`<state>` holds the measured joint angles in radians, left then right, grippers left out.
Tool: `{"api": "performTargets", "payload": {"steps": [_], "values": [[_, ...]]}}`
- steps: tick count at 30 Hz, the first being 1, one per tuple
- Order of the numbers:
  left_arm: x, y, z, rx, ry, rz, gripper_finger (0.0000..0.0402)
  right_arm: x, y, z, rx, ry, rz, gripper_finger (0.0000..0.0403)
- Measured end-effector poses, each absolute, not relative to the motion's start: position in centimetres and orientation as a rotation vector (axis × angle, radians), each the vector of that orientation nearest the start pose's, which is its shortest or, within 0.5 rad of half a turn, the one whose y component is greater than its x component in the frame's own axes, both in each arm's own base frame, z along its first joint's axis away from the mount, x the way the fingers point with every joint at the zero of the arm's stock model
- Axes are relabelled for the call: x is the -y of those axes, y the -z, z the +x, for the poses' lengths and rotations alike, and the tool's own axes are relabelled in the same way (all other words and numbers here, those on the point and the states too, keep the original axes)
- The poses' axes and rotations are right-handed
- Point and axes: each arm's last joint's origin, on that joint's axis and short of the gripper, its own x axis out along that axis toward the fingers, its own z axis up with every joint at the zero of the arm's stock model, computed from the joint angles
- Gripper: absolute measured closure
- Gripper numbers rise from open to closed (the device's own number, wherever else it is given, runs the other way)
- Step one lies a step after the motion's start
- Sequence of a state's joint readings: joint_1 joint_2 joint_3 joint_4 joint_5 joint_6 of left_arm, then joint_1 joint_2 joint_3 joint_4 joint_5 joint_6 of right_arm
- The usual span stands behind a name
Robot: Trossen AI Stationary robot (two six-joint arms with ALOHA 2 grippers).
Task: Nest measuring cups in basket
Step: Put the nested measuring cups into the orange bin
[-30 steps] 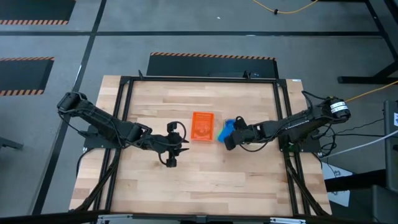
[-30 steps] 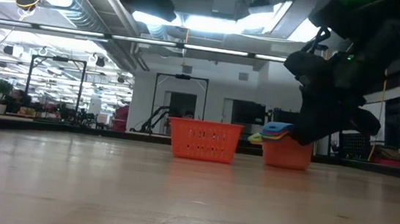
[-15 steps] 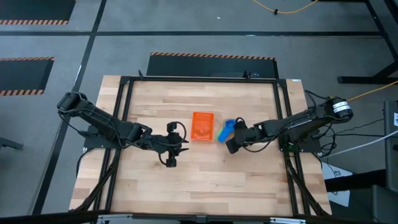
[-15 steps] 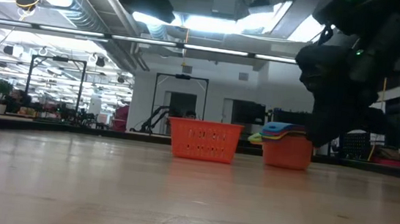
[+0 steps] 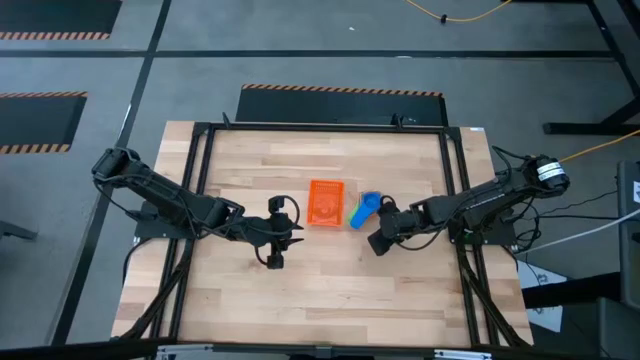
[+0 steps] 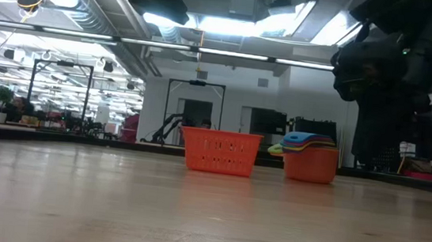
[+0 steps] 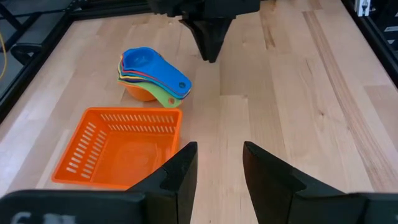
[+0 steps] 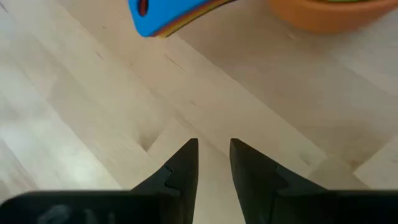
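- I see the nested measuring cups (image 7: 151, 76) standing on the table (image 7: 298, 112) just beyond the empty orange basket (image 7: 118, 146).
- My left gripper (image 7: 219, 163) holds nothing, fingers parted.

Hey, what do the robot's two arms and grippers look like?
Both are dark, jointed arms. The left gripper and right gripper each have two black, tapering fingers. The right arm's base carries a round white-ringed joint, with an orange cable running nearby.

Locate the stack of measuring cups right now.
In the high view, the stack of measuring cups stands on the table, outside and just right of the orange basket, near the right pincer.
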<state>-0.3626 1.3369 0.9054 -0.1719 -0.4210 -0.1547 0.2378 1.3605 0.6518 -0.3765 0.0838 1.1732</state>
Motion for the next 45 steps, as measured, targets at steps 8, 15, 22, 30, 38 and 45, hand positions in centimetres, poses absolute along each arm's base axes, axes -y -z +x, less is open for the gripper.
{"api": "performTargets", "payload": {"steps": [8,15,22,30,38,45], "values": [[9.0,-25.9,27.0,-0.550,-0.100,0.080,0.0280,-5.4,-16.3,23.1,-0.985,0.480,0.889,0.0306],[9.0,-25.9,27.0,-0.550,-0.100,0.080,0.0280,-5.4,-16.3,23.0,-0.990,0.484,0.886,0.0306],[9.0,-25.9,27.0,-0.550,-0.100,0.080,0.0280,-5.9,-16.6,23.4,-0.957,0.380,0.780,0.0294],[9.0,-25.9,27.0,-0.550,-0.100,0.080,0.0280,-6.4,-16.3,23.1,-0.882,0.487,0.862,0.0194],[9.0,-25.9,27.0,-0.549,-0.100,0.080,0.0280,-7.5,-16.9,23.8,-0.888,0.247,0.853,0.0188],[9.0,-25.9,27.0,-0.549,-0.100,0.079,0.0280,-7.6,-17.1,24.0,-0.866,0.205,0.824,0.0187]]}}
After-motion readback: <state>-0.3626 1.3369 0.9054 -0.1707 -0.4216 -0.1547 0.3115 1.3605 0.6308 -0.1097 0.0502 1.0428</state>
